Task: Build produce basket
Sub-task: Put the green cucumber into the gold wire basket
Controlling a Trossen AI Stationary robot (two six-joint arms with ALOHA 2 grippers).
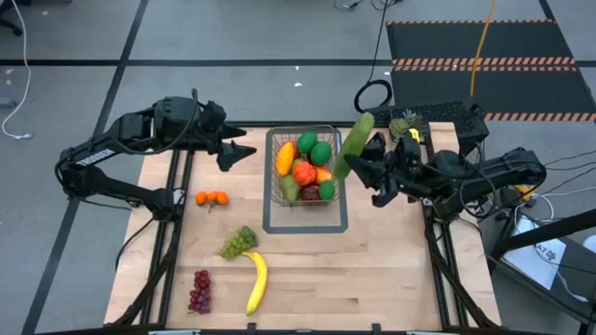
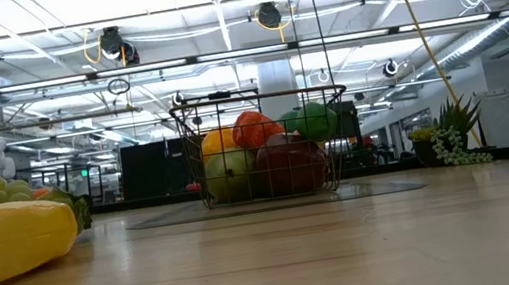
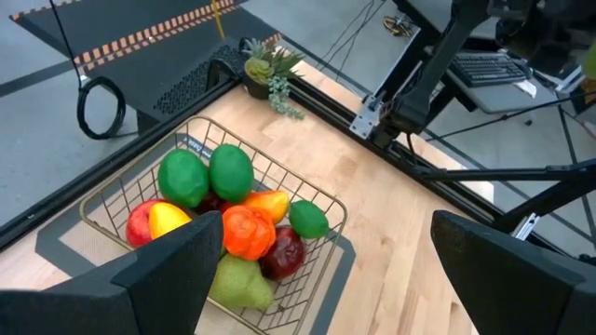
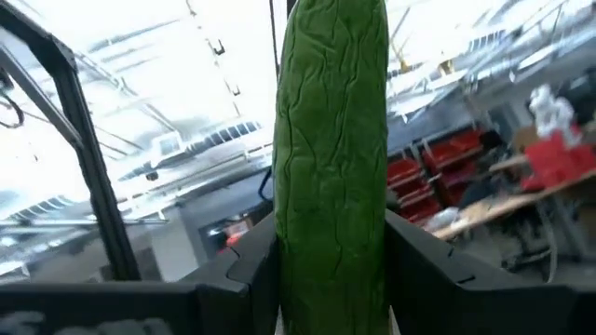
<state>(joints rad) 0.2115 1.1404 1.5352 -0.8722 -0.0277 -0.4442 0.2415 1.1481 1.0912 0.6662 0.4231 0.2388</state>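
While the left gripper [image 1: 244,150] hangs with its dark fingers spread wide and nothing between them, above the table just left of the basket, the right gripper [image 1: 358,160] is clamped on a long, wrinkled dark-green cucumber [image 1: 354,144] at the basket's right edge. In the right wrist view the cucumber [image 4: 331,158] stands upright between the two dark fingers [image 4: 250,256], pressed on both sides.

The rectangular grey wire-mesh basket [image 1: 275,166] sits on a flat grey outline [image 1: 307,226] on the pale wooden table [image 1: 391,270]. Inside it lie a yellow-orange mango [image 1: 287,156], two round green fruits [image 1: 314,148], a red-orange fruit [image 1: 304,172], a green pear [image 1: 291,189], a small green lime [image 1: 327,190] and a dark red apple [image 1: 310,194].

On the table, well left of the basket, lie three small oranges [image 1: 211,197]. Nearer the front edge are a bunch of green grapes [image 1: 237,242], a yellow banana [image 1: 256,283] just beside it, and a bunch of dark red grapes [image 1: 199,290] left of the banana.
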